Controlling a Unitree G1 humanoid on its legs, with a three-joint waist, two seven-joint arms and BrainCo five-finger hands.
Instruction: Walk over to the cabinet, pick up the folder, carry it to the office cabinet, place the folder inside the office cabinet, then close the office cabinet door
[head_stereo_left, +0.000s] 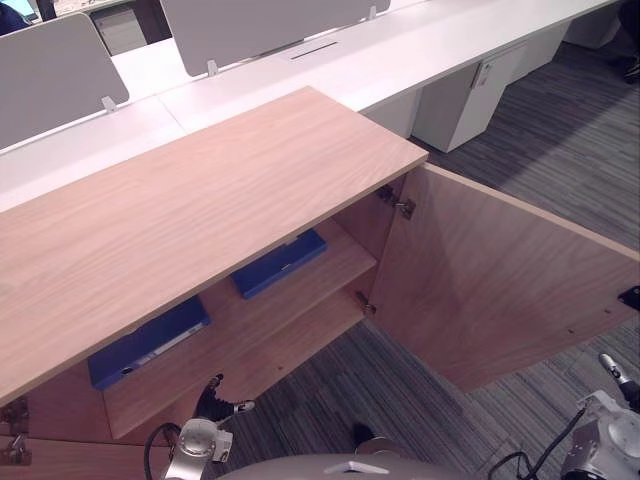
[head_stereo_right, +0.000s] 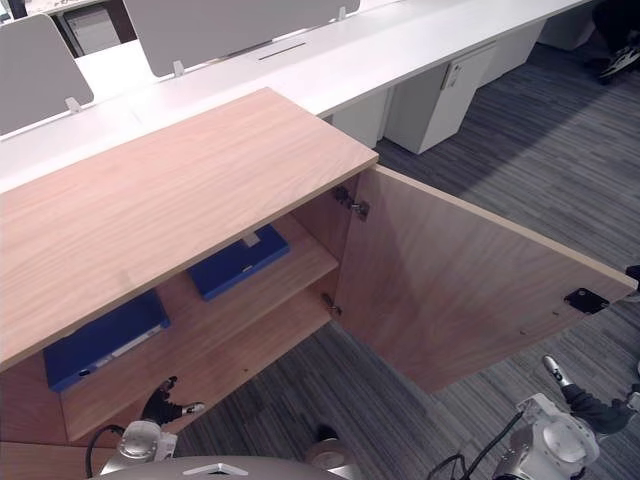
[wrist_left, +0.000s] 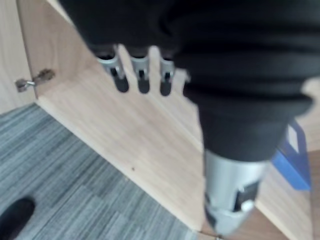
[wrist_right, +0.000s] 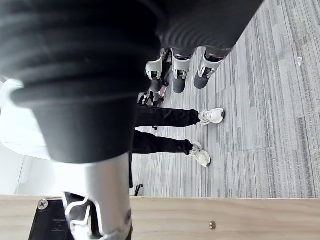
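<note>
The wooden office cabinet (head_stereo_left: 200, 200) stands with its right door (head_stereo_left: 500, 280) swung wide. On its upper shelf lie two blue folders, one at the left (head_stereo_left: 150, 342) and one further right (head_stereo_left: 280, 262). My left hand (head_stereo_left: 213, 400) hangs low in front of the bottom shelf, under the left folder. In the left wrist view its fingers (wrist_left: 141, 75) are relaxed and hold nothing, with a blue folder (wrist_left: 295, 155) showing past the wrist. My right hand (head_stereo_right: 585, 405) is low beside the door's outer edge, and its fingers (wrist_right: 180, 70) are loose and empty.
White desks (head_stereo_left: 400, 50) with grey divider screens (head_stereo_left: 260, 30) run behind the cabinet, and white pedestal units (head_stereo_left: 470, 95) stand under them. Grey carpet (head_stereo_left: 400, 390) lies before the cabinet. A person's legs (wrist_right: 165, 117) in dark trousers and white shoes stand off beyond my right hand.
</note>
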